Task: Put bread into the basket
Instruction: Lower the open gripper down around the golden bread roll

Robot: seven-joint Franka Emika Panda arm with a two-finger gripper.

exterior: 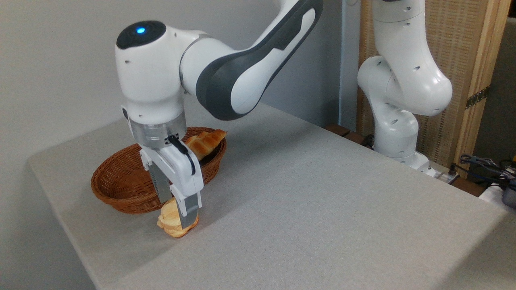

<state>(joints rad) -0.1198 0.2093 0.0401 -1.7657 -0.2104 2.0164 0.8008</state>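
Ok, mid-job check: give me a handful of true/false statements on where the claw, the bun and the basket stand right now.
1. The small round golden-yellow bun lies on the grey table, outside the basket. True.
2. The oval reddish-brown wicker basket holds nothing. False: a longer ridged golden-brown loaf leans on its far rim.
3. The claw is down at the bun, one finger on each side of it. True; it has not closed on the bun.
4. The bun is lifted clear of the table. False: it sits on the tabletop.
5. The bun lies behind the basket, towards the wall. False: it is in front of the basket's near rim.
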